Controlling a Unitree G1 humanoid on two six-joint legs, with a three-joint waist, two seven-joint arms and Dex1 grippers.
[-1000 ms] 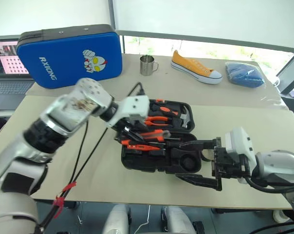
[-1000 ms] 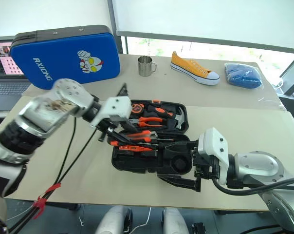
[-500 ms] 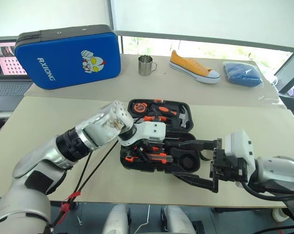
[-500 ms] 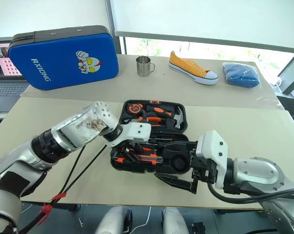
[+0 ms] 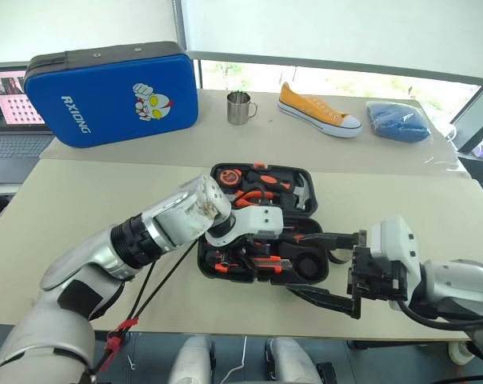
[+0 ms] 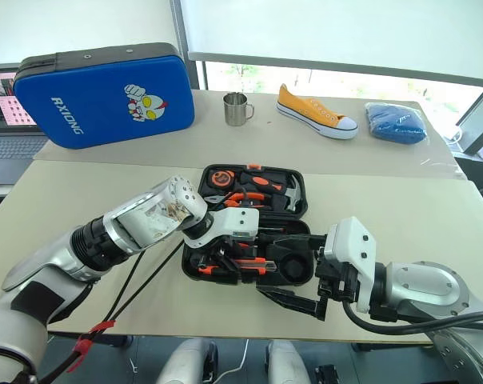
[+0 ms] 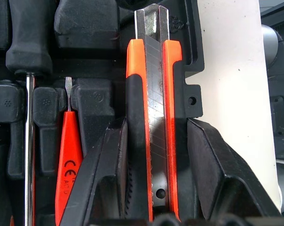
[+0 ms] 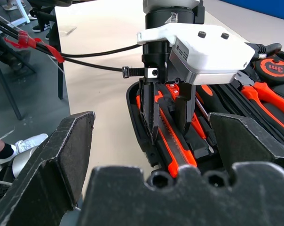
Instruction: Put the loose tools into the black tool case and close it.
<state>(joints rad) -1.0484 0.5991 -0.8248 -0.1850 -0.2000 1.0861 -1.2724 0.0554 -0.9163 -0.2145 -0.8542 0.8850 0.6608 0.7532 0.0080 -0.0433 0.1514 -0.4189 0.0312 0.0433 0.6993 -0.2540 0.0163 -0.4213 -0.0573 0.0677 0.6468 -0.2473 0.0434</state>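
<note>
The black tool case (image 5: 321,274) lies open in the middle of the table. My left gripper (image 5: 247,254) points down into its near half, shut on the orange-black utility knife (image 7: 151,117). The knife lies lengthwise between the two fingers (image 7: 104,179), low over a recess by the case's front edge. Beside it in the case lie a slim orange tool (image 7: 69,155) and a screwdriver's shaft (image 7: 28,141). My right gripper (image 5: 299,262) hovers at the case's right front corner, open and holding nothing. It faces the left gripper (image 8: 166,132).
The case's far half holds orange-handled pliers (image 5: 253,192) and a tape measure (image 5: 228,174). At the back stand a blue padded case (image 5: 113,92), a metal mug (image 5: 240,106), a yellow shoe (image 5: 320,108) and a blue cloth (image 5: 401,120). A laptop (image 5: 9,112) is far left. Black cables (image 5: 157,276) hang from my left arm.
My left gripper has come down and a little to the right, rolling as it went, and carried the knife into the case's near half. The right gripper has kept still.
</note>
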